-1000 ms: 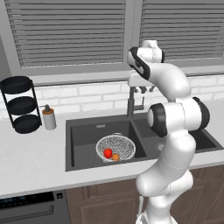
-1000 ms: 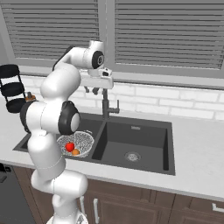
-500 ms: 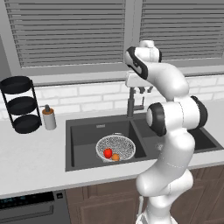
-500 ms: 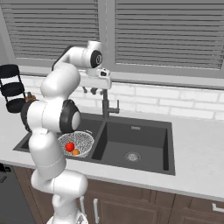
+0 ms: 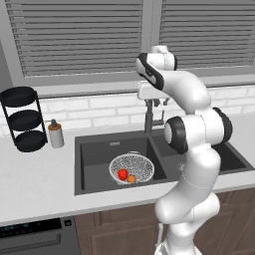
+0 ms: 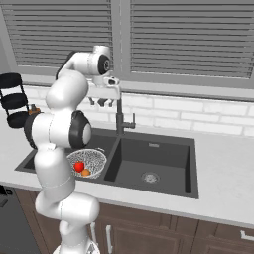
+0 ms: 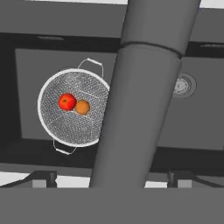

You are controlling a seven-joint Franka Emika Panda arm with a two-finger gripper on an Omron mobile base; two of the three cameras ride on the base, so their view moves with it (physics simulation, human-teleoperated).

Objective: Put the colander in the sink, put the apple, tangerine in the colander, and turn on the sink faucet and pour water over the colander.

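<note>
My fingers (image 5: 155, 102) hang spread and released above the sink faucet (image 5: 148, 117) — its spout top stands between them, gripped by neither as far as I can tell. Below, the colander (image 5: 131, 168) sits in the left basin of the sink (image 5: 94, 149), with the apple (image 5: 122, 174) and the tangerine (image 5: 131, 179) touching inside it. From my hand, the faucet (image 7: 140, 96) rises close — the colander (image 7: 72, 107) beside it.

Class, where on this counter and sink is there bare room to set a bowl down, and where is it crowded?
Free: the counter in front of the rack and bottle; the sink basin with the bare drain. Crowded: the basin holding the colander, and around the faucet.
</note>
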